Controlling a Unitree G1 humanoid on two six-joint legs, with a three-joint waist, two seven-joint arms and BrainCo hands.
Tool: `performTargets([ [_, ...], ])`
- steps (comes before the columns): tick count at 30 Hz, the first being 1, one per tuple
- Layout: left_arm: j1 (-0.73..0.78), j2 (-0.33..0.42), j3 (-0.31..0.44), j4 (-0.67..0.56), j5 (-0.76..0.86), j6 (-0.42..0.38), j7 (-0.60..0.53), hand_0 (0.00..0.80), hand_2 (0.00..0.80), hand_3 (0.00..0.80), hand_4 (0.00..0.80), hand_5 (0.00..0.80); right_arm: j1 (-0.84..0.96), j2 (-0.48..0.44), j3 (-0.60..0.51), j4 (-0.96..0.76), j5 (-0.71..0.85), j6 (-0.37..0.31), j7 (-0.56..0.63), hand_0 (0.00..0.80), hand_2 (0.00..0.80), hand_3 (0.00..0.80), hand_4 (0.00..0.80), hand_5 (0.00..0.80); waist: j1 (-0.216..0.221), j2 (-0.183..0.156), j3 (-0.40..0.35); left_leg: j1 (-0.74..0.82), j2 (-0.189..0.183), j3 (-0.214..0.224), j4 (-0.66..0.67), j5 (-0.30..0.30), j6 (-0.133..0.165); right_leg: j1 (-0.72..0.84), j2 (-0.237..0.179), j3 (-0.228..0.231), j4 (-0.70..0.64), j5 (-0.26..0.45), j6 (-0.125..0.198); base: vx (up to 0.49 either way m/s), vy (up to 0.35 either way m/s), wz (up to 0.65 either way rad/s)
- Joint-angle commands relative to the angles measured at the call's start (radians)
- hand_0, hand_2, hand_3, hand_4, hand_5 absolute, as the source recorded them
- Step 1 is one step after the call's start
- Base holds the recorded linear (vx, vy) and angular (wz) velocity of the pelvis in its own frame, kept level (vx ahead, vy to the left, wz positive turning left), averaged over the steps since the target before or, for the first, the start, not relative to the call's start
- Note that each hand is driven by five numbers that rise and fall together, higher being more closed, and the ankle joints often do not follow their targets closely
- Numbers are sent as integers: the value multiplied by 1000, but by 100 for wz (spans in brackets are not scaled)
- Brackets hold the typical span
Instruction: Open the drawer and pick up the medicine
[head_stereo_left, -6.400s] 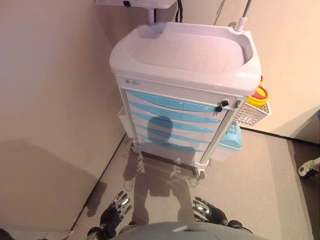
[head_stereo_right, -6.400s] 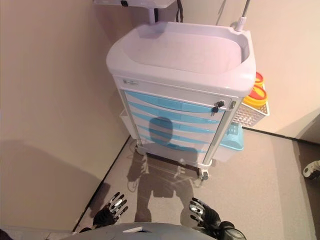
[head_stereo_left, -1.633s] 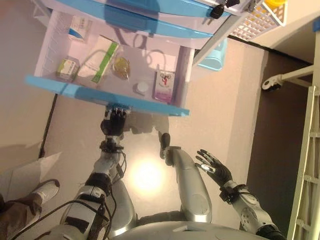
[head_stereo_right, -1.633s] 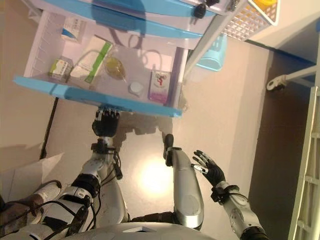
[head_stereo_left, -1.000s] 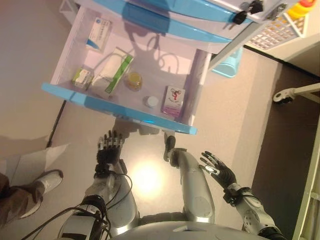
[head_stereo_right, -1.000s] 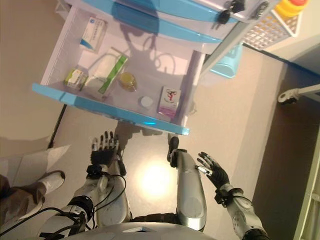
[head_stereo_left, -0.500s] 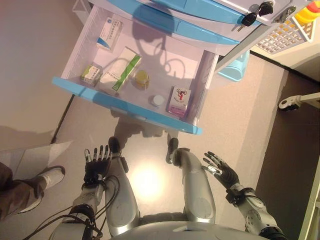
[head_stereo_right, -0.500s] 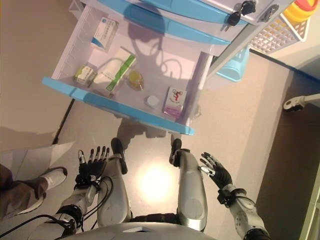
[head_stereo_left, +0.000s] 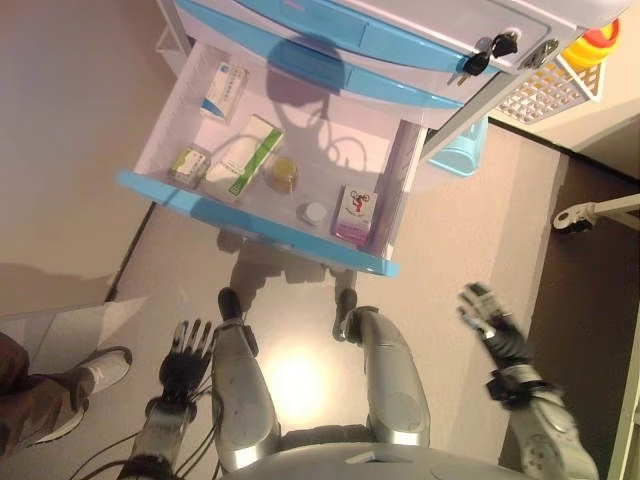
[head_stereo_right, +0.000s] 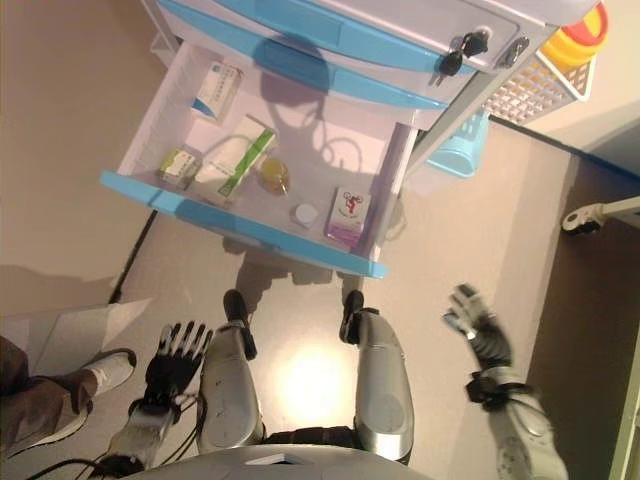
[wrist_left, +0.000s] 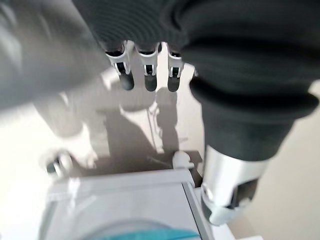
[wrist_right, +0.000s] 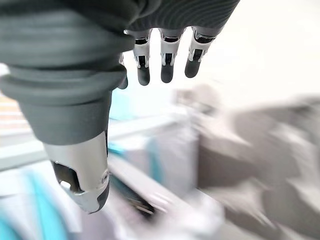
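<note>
Blue-fronted and white inside, the drawer (head_stereo_left: 262, 220) stands pulled out from the medical cart (head_stereo_left: 420, 30), with shut blue drawers above it and keys (head_stereo_left: 478, 58) hanging in the lock at about 1 o'clock. The medicine lies loose on the drawer's floor: a blue-and-white box (head_stereo_left: 224, 90) at the back towards 11 o'clock, a small green-labelled box (head_stereo_left: 187, 166) by the front wall at 9 o'clock, a long white-and-green box (head_stereo_left: 243, 158) just beside it, a small amber jar (head_stereo_left: 283, 174) near the middle, a round white cap (head_stereo_left: 315, 213) close to the front, and a pink-and-white box (head_stereo_left: 356, 213) at the drawer's right end. None of these is touched by either hand.

The left hand (head_stereo_left: 186, 352) hangs low at 7 o'clock, well apart from the drawer, fingers straight and spread, holding nothing. The right hand (head_stereo_left: 487, 318) is raised at 4 o'clock, out beyond the drawer's right corner, its fingers loosely extended and empty. A white wire basket (head_stereo_left: 545, 88) hangs on the cart's right side. A person's shoe (head_stereo_left: 98, 368) shows on the floor at 8 o'clock.
</note>
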Motion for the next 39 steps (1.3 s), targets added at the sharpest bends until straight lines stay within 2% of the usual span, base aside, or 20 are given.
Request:
performTargets([
  [1,111,23,12,-6,129,-28,-39,0,0,0,0,0,-12,-77,-102,-138,-149,-95,-52,0,0,0,0,0,27,-4,-87,19,-14,0,114,-29,33,102,-38,5,-188,136,96,38,86,6],
  [4,131,14,19,7,175,-44,-39,0,0,0,0,0,-32,-139,-144,-216,-234,-83,-73,0,0,0,0,0,43,2,-103,55,-23,8,82,-30,32,140,-49,-7,-217,141,107,14,82,14],
  [5,141,9,24,15,186,-46,-43,0,0,0,0,0,-42,-166,-162,-246,-267,-81,-59,0,0,0,0,0,50,1,-112,61,-32,18,59,-16,42,151,-56,-16,-241,161,103,-16,82,26],
  [9,159,-3,46,47,227,-44,-30,0,0,0,0,0,-86,-284,-201,-348,-313,-8,-7,0,0,0,0,0,79,6,-140,119,-47,29,6,-23,42,215,-73,-38,-291,173,120,31,74,31],
  [15,151,-11,39,50,283,-51,7,0,0,0,0,0,-218,-368,-106,-442,-395,100,101,0,0,0,0,0,128,9,-165,161,-65,18,-32,-31,43,277,-90,-68,-326,180,131,39,47,26],
  [21,139,4,0,15,357,-79,47,0,0,0,0,0,-352,-389,54,-434,-534,172,135,0,0,0,0,0,181,11,-164,174,-73,-7,-47,-24,45,316,-99,-102,-339,186,136,27,0,21],
  [28,137,31,-21,-30,381,-67,81,0,0,0,0,0,-457,-354,212,-330,-679,252,77,0,0,0,0,0,227,25,-142,163,-86,-39,-49,-15,49,324,-112,-127,-331,191,144,-4,-17,24],
  [39,144,46,-38,-56,390,-58,80,0,0,0,0,0,-533,-351,326,-134,-814,279,-73,0,0,0,0,0,256,48,-118,146,-94,-60,-49,-11,50,316,-127,-141,-322,195,152,-26,-20,9],
])
